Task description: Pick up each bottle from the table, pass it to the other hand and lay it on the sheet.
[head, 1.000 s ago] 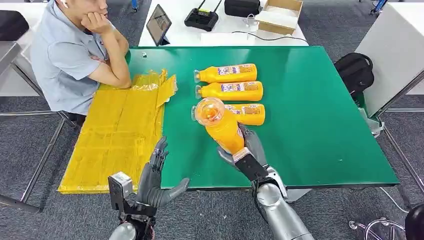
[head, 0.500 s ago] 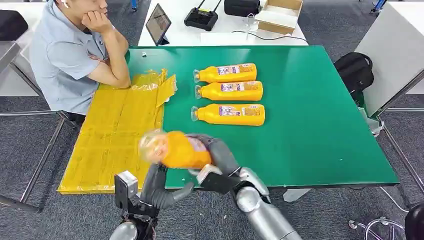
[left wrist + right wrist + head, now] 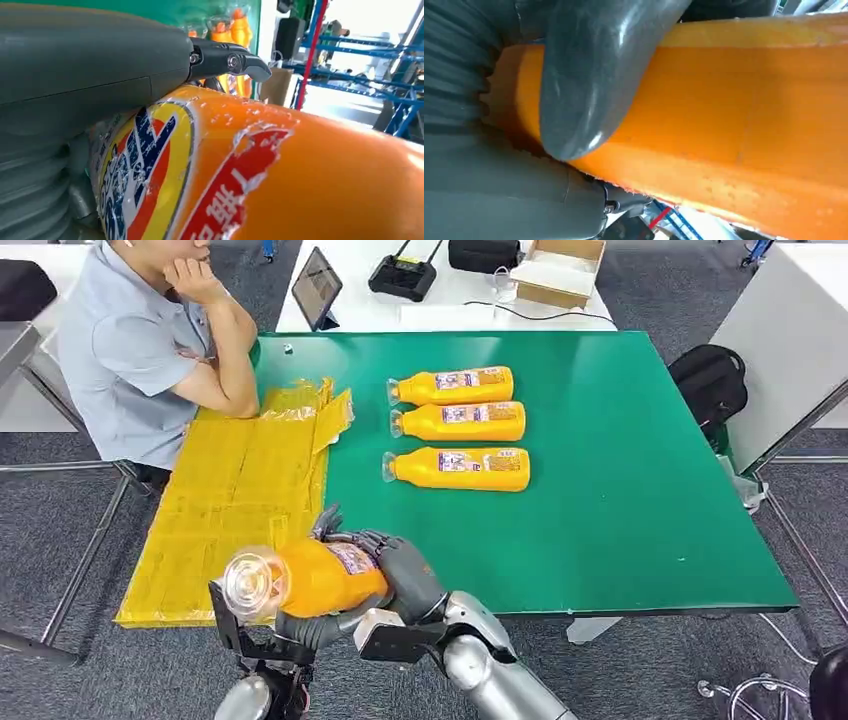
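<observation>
right robot hand (image 3: 400,575) clamped round orange plastic juice bottle (image 3: 315,578), held sideways above near tabletop (image 3: 640,490) edge; left robot hand (image 3: 310,625) cupped under it, touching, grip unclear

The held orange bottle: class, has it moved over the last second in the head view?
Yes. The held orange bottle has swung from in front of the three lying bottles toward the yellow sheet, reaching the left hand.

No legible text; torn label (image 3: 150,165) on the held bottle (image 3: 310,578) fragmentary.
</observation>
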`<state>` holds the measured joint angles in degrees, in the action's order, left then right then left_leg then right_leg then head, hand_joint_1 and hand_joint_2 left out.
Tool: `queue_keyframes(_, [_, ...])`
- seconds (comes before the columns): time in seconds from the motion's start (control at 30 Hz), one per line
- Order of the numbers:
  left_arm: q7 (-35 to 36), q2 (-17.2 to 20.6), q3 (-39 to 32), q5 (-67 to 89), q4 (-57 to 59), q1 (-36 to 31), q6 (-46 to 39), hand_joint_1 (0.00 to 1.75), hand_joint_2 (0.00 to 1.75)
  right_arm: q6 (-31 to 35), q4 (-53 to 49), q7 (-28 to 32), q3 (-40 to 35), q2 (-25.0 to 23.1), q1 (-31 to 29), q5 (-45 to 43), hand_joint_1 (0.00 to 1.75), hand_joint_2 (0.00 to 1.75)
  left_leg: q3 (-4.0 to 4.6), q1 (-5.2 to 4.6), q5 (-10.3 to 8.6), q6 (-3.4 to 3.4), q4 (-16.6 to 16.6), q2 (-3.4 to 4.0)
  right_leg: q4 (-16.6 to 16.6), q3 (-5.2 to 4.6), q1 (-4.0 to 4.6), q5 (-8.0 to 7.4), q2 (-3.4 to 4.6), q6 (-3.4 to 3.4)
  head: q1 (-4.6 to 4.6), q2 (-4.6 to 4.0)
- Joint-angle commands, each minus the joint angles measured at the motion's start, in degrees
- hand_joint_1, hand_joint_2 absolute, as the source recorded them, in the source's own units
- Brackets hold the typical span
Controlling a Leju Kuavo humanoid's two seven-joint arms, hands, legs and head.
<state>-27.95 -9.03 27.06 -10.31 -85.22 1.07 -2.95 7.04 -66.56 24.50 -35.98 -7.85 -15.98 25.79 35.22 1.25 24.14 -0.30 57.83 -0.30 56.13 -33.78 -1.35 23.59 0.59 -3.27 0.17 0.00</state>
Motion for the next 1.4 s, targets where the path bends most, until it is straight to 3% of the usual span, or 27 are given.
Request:
queue_keyframes(0.03, [-1.0, 0.7, -0.3, -0.1, -1.2, -3.2, -1.8, 0.54, 1.75, -1.3, 7.9, -0.5, -6.1, -0.3, -2.9, 0.3, 1.69, 1.75, -0.22, 0.03, 0.1, 0.07, 0.0, 0.01, 0.0, 0.24, 0.07, 0.09, -0.07, 0.17, 0.02, 0.0])
queue_keyframes(0.07, [-0.4, 0.8, -0.3, -0.7, -1.0, -3.3, -1.4, 1.75, 1.75, -1.1, 8.3, -0.6, -6.2, -0.3, -3.1, 0.4, 1.48, 1.75, -0.17, 0.03, 0.07, 0.06, 0.0, -0.01, -0.1, 0.19, 0.07, 0.06, -0.07, 0.13, 0.0, 0.0])
queue_keyframes(0.1, [0.5, 0.7, -0.4, -2.0, -0.5, -3.4, -0.5, 1.75, 1.75, -0.2, 8.6, -0.7, -6.4, -0.4, -3.3, 0.8, 1.27, 1.75, -0.28, 0.02, 0.1, 0.08, 0.0, 0.0, -0.1, 0.28, 0.07, 0.1, -0.08, 0.18, 0.0, 0.0])
queue_keyframes(0.13, [0.6, 0.7, -0.6, -2.2, -0.3, -3.5, -0.5, 1.75, 1.75, 0.2, 8.8, -0.9, -6.4, -0.4, -3.4, 1.0, 0.51, 1.75, -0.22, 0.04, 0.07, 0.07, 0.0, -0.02, -0.1, 0.23, 0.07, 0.07, -0.09, 0.15, 0.02, 0.0])
queue_keyframes(0.17, [0.8, 0.4, -1.0, -2.7, 0.2, -3.6, -0.6, 1.75, 1.75, 0.9, 9.0, -1.1, -6.2, -0.5, -3.6, 1.3, 0.0, 1.75, -0.15, 0.0, 0.03, 0.05, 0.0, -0.03, -0.1, 0.15, 0.03, 0.05, -0.08, 0.1, 0.0, 0.0])
queue_keyframes(0.23, [1.2, 0.0, -2.0, -3.8, 0.5, -3.6, -1.1, 1.75, 1.75, 3.0, 8.9, -1.3, -5.9, -0.9, -3.3, 2.3, 0.0, 1.75, -0.22, 0.02, 0.06, 0.07, -0.1, -0.05, -0.1, 0.25, 0.06, 0.07, -0.13, 0.15, 0.02, 0.0])
queue_keyframes(0.27, [1.6, -1.0, -3.3, -5.4, 0.3, -3.1, -1.8, 1.75, 1.75, 4.8, 8.7, -0.8, -6.2, -0.9, -2.9, 3.5, 0.0, 0.0, -0.15, 0.02, 0.04, 0.06, 0.0, -0.01, -0.1, 0.17, 0.05, 0.05, -0.09, 0.12, 0.02, 0.0])
queue_keyframes(0.37, [2.6, -1.7, -4.4, -7.1, -0.1, -2.7, -2.4, 1.75, 1.75, 5.9, 8.3, 0.0, -6.7, -0.8, -2.4, 4.1, 0.0, 0.0, -0.18, 0.02, 0.07, 0.06, 0.0, -0.01, -0.1, 0.2, 0.06, 0.07, -0.09, 0.14, 0.0, 0.0])
queue_keyframes(0.47, [5.5, -2.4, -7.9, -14.1, 1.6, -3.9, -2.6, 1.75, 1.75, 10.4, 5.8, 5.1, -8.0, 0.2, -1.1, 5.5, 0.0, 0.0, -0.2, 0.04, 0.08, 0.07, 0.0, -0.03, -0.1, 0.24, 0.08, 0.08, -0.11, 0.16, 0.0, 0.0])
queue_keyframes(0.63, [7.0, -0.6, -10.9, -17.1, 5.0, -6.0, -2.4, 1.75, 1.75, 13.9, 4.2, 8.7, -8.3, 0.8, 0.1, 4.5, 0.0, 0.0, -0.18, 0.01, 0.04, 0.05, -0.1, -0.04, -0.1, 0.2, 0.04, 0.06, -0.12, 0.13, 0.02, 0.0])
queue_keyframes(0.9, [6.8, 0.2, -11.7, -16.6, 5.8, -6.4, -3.2, 1.75, 1.75, 15.7, 3.7, 10.0, -7.7, 0.7, 0.6, 3.2, 0.0, 0.0, -0.25, 0.04, 0.08, 0.06, -0.1, 0.15, -0.1, 0.16, 0.09, 0.04, 0.02, 0.19, -0.04, 0.0])
queue_keyframes(0.97, [6.3, 0.4, -13.0, -15.2, 6.3, -6.8, -6.0, 1.75, 1.75, 17.4, 2.9, 11.4, -7.2, 0.9, 1.1, 2.6, 0.0, 0.0, -0.2, -0.01, 0.02, 0.09, -0.1, -0.22, 0.0, 0.25, 0.03, 0.13, -0.31, 0.17, 0.02, 0.0])
queue_keyframes(1.1, [5.3, 3.1, -15.0, -6.0, 11.8, -10.2, -15.7, 1.75, 1.75, 23.1, 0.4, 12.3, -7.8, 1.4, 2.1, 4.9, 0.0, 0.0, -0.19, 0.02, 0.01, 0.04, -0.1, 0.0, 0.0, 0.19, 0.05, 0.07, -0.08, 0.17, 0.02, 0.0])
queue_keyframes(1.23, [4.2, 5.6, -17.4, 8.3, 19.6, -14.7, -22.0, 1.75, 1.75, 22.6, -0.2, 11.6, -6.6, 1.1, 2.6, 3.3, 0.0, 0.0, -0.11, 0.01, -0.06, -0.02, -0.1, -0.06, 0.0, 0.1, 0.02, 0.03, -0.12, 0.14, 0.02, 0.0])
queue_keyframes(1.33, [10.4, 8.6, -16.8, 26.5, 25.9, -19.7, -24.6, 1.75, 1.75, 21.4, -1.2, 12.9, -3.6, 0.4, 3.8, 1.6, 0.0, 0.0, -0.17, 0.04, -0.06, -0.01, -0.1, -0.05, 0.0, 0.16, 0.06, 0.04, -0.14, 0.18, 0.02, 0.0])
queue_keyframes(1.4, [15.4, 10.2, -16.0, 36.0, 31.4, -24.3, -21.5, 1.75, 1.75, 20.2, -1.9, 13.7, -2.3, 0.1, 4.5, 1.2, 0.0, 0.0, -0.17, 0.06, -0.06, 0.0, -0.1, -0.13, 0.0, 0.18, 0.09, 0.06, -0.22, 0.21, 0.02, 0.0])
